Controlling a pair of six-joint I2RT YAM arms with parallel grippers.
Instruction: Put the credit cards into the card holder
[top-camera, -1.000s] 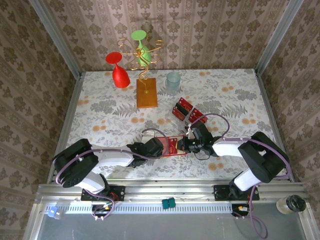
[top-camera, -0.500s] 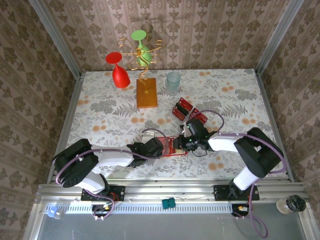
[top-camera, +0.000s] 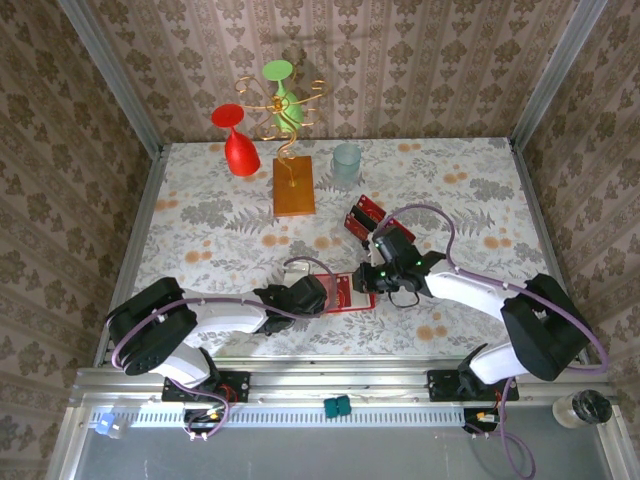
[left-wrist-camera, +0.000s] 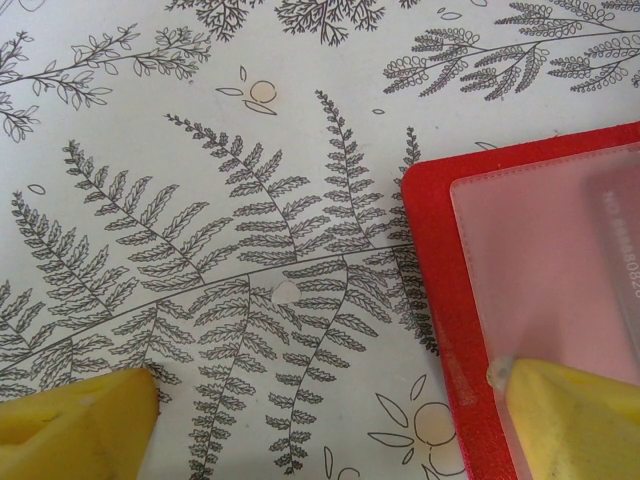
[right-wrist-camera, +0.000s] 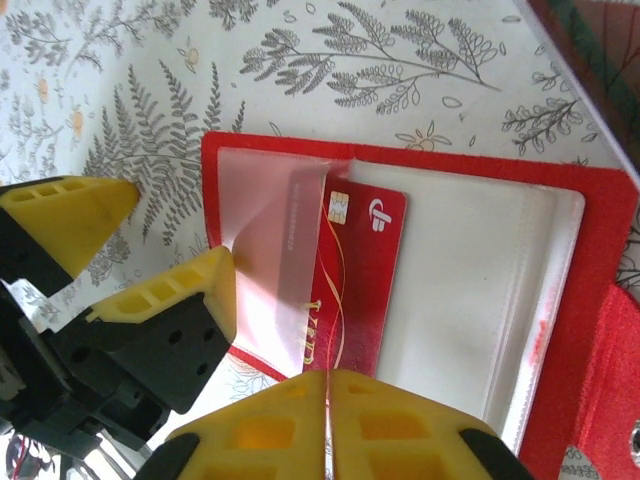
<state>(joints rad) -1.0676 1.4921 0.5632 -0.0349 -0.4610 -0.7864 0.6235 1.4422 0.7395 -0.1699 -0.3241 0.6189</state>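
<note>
The credit card (right-wrist-camera: 352, 268) lies lengthwise in the open card holder (right-wrist-camera: 605, 250). Its left part is tucked under the clear pocket, and the tips of the right gripper (right-wrist-camera: 328, 385) are raised above the card. That gripper's yellow fingers are pressed together, not holding the card. Just to the left, the left gripper (right-wrist-camera: 180, 225) stands wide, with one finger (left-wrist-camera: 575, 415) down on the pocket's edge and the other over the bare fern-print table (left-wrist-camera: 250, 250). From above, the holder sits toward the table's near middle, between the two grippers. More credit cards (top-camera: 362, 213) sit just behind the right arm. Farther back are an orange wooden block (top-camera: 293, 187), a clear cup (top-camera: 346, 163), a red glass (top-camera: 237, 145) and a green glass (top-camera: 282, 92).
</note>
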